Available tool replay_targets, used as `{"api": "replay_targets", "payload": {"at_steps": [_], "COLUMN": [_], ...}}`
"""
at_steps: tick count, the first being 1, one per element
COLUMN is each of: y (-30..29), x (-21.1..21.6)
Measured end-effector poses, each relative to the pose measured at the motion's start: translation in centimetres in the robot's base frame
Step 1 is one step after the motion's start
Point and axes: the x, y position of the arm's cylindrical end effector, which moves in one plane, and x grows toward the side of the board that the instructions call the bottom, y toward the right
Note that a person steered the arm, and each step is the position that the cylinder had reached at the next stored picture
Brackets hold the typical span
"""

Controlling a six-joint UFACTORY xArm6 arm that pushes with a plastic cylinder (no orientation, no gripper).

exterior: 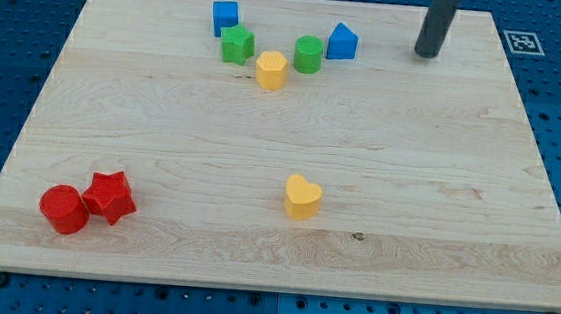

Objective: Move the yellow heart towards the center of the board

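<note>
The yellow heart (pixel 302 197) lies on the wooden board (pixel 439 180), a little below the board's middle and slightly to the view's right of it. My tip (pixel 427 54) stands near the board's top right, far up and to the right of the heart. Nothing touches the heart.
Near the top middle sit a blue cube (pixel 225 17), a green star-like block (pixel 236 45), a yellow hexagon (pixel 271 71), a green cylinder (pixel 309 55) and a blue pointed block (pixel 342 42). At bottom left are a red cylinder (pixel 64 209) and a red star (pixel 110 197).
</note>
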Motion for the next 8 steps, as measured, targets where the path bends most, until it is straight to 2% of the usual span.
{"api": "replay_targets", "payload": {"at_steps": [1,2,3,5,7,8], "y": [0.0,0.1,-0.9,-7.3,-11.5,-14.3], "x": [6.1,14.7,20.7,22.7,27.8,27.1]}}
